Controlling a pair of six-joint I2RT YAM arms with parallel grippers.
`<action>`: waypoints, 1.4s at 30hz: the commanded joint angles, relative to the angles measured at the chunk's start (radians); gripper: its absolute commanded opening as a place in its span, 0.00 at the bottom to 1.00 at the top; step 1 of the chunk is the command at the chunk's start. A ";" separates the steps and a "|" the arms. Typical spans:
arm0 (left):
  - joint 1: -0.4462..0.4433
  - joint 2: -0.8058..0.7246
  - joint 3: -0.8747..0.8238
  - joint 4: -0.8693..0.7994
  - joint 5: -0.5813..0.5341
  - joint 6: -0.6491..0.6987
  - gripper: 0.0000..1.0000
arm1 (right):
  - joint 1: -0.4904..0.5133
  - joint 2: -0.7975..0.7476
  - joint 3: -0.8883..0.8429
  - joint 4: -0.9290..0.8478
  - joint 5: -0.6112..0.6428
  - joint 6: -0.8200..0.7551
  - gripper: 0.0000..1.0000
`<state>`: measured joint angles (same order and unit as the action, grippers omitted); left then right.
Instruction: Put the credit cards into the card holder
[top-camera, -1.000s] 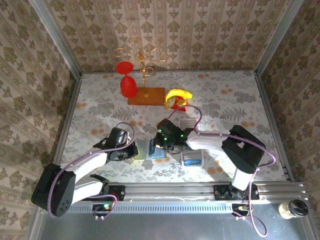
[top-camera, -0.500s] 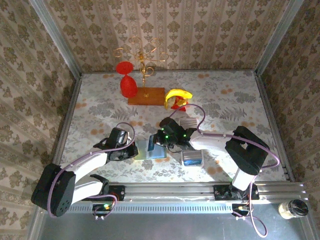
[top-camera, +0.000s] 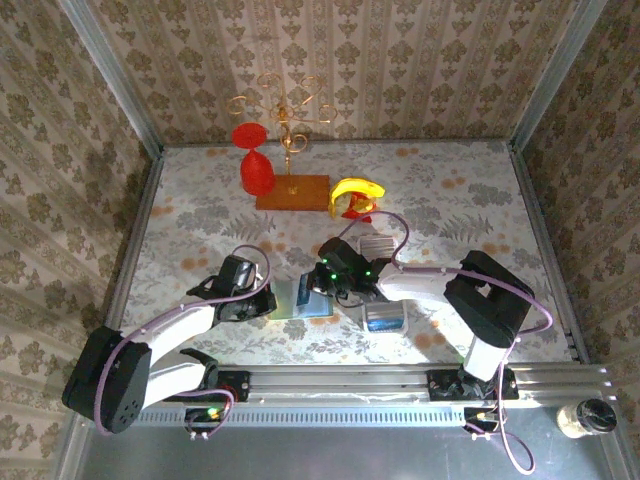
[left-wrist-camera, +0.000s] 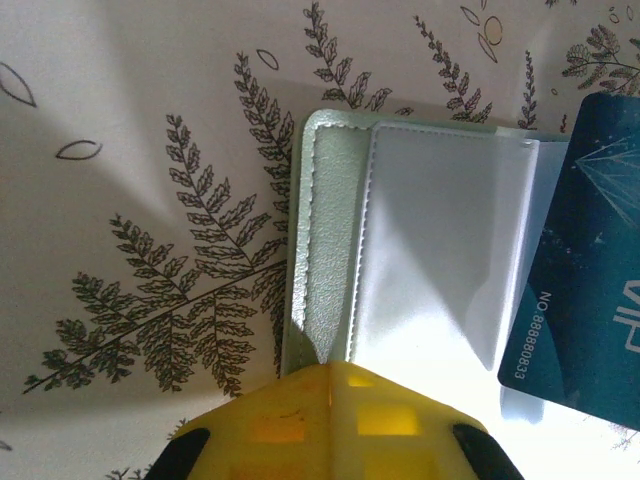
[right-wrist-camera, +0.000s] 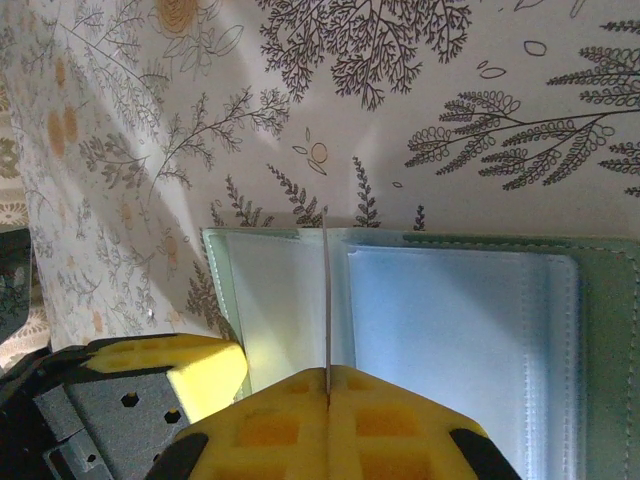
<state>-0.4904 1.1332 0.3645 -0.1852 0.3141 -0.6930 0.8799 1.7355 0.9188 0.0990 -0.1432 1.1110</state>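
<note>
The card holder lies open on the cloth, sage-green with clear plastic pockets. My left gripper is shut, its yellow tips resting on the holder's left edge. My right gripper is shut on a blue credit card. In the right wrist view the card stands edge-on over the fold between the two pockets. In the left wrist view the card hangs tilted above the holder's right half. The left gripper's finger shows beside the holder.
A white tray sits just right of the holder, another small one behind the right arm. At the back stand a red goblet, a wooden base with a gold rack and a banana.
My right gripper has shifted slightly left and tipped the blue card over the open holder. The left gripper has stayed in place on the holder's edge.
</note>
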 joint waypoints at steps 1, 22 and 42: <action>-0.007 0.008 -0.019 -0.022 -0.012 0.020 0.00 | 0.008 0.021 -0.006 -0.002 -0.004 0.007 0.00; -0.010 0.011 -0.024 -0.017 -0.012 0.016 0.00 | 0.014 0.018 -0.029 0.030 -0.011 0.009 0.00; -0.013 0.017 -0.021 -0.016 -0.013 0.017 0.00 | 0.013 -0.041 -0.040 -0.053 0.032 -0.068 0.00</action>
<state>-0.4923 1.1332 0.3603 -0.1772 0.3134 -0.6907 0.8883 1.7226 0.8928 0.0940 -0.1501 1.0729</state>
